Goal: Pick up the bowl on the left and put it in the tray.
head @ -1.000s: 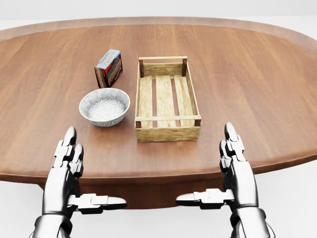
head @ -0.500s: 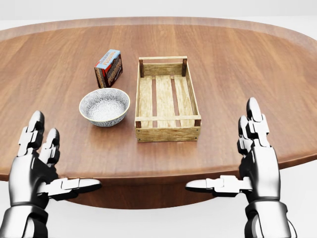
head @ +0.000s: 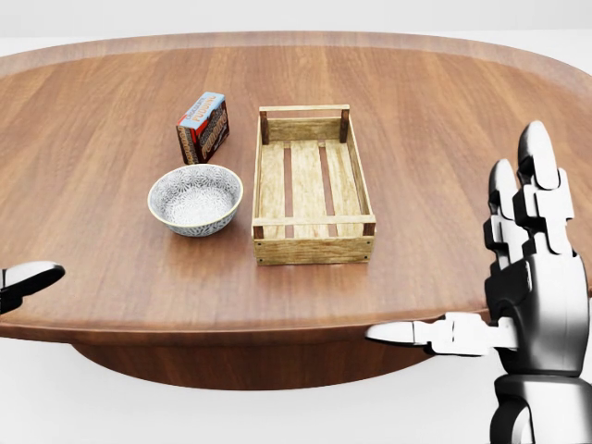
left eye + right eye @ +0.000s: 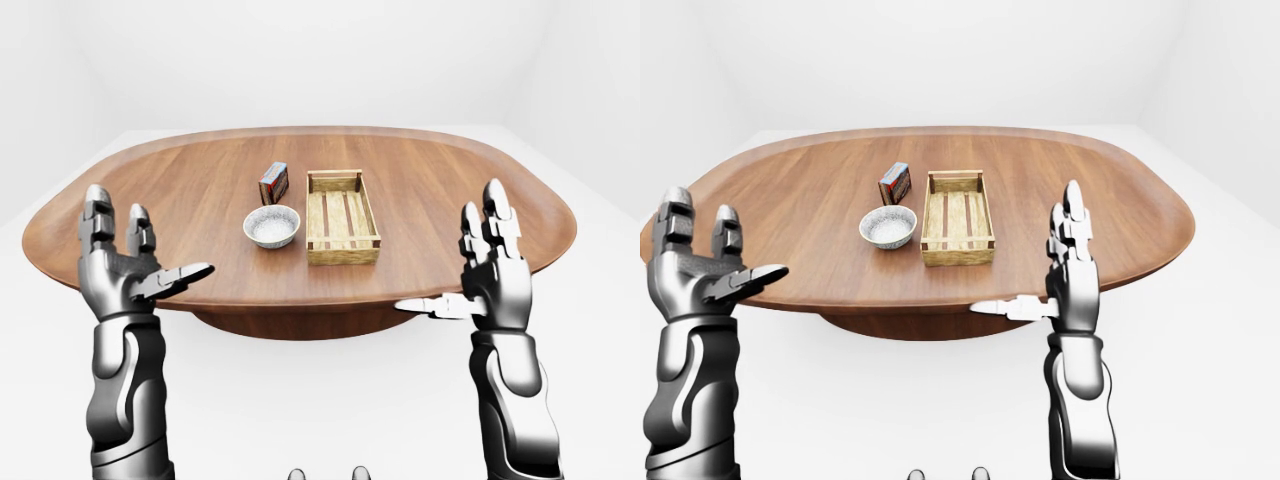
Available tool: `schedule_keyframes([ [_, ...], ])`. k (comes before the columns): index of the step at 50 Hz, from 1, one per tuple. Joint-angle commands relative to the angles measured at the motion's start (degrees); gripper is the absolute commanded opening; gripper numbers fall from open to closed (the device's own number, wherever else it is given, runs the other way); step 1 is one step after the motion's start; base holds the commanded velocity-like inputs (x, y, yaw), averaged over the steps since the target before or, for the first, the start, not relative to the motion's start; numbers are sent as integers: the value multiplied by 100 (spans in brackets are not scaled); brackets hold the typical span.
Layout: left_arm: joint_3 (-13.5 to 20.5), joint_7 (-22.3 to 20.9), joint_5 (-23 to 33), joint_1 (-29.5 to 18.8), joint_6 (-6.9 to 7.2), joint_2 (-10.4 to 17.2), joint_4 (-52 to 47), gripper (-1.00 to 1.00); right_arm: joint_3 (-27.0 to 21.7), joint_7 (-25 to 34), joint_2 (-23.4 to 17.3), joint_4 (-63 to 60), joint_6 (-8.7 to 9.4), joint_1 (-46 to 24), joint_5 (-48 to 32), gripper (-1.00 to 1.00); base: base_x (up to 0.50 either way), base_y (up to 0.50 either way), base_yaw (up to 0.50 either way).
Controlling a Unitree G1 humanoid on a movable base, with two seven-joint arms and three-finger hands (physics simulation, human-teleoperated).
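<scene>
A patterned grey-white bowl point(image 3: 195, 199) sits upright on the oval wooden table point(image 3: 444, 111), just left of a slatted wooden tray point(image 3: 312, 185), which holds nothing. My left hand point(image 4: 135, 265) is raised at the table's near left edge, fingers spread, open; the head view catches just its thumb tip. On the near right my right hand point(image 3: 495, 277) is lifted with its fingers up and thumb out sideways, open. Both hands are well short of the bowl and hold nothing.
A small red and blue box point(image 3: 203, 126) stands above the bowl in the head view, left of the tray's far end. The table rests on a dark central pedestal point(image 4: 290, 322) over a white floor.
Both hands have risen and spread outward: the left has slid off the head view's left edge, the right has moved up and to the right. Bowl, box and tray have not moved.
</scene>
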Motion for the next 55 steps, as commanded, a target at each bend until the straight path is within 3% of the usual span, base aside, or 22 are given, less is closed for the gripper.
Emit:
schedule_keyframes([
  [1, 281, 194, -455, -158, 0, 243, -19, 100, -1, 105, -27, -1126, 0, 9, -72, 100, 0, 0, 0],
  [9, 282, 242, -556, -172, 0, 285, 3, 100, 268, 249, -81, -1351, 0, 28, -714, 100, 0, 13, 0],
  [35, 297, 208, -527, -131, 0, 292, -63, 100, 301, 392, 34, -1295, 0, 0, -794, 100, 0, 50, 0],
  [44, 326, 233, -538, -138, 0, 308, -54, 100, 284, 329, 86, -1226, 0, 45, -570, 100, 0, 0, 0],
  [55, 374, 263, -635, -164, 0, 352, -49, 100, 325, 286, 67, -1290, 0, 90, -574, 100, 50, 0, 0],
])
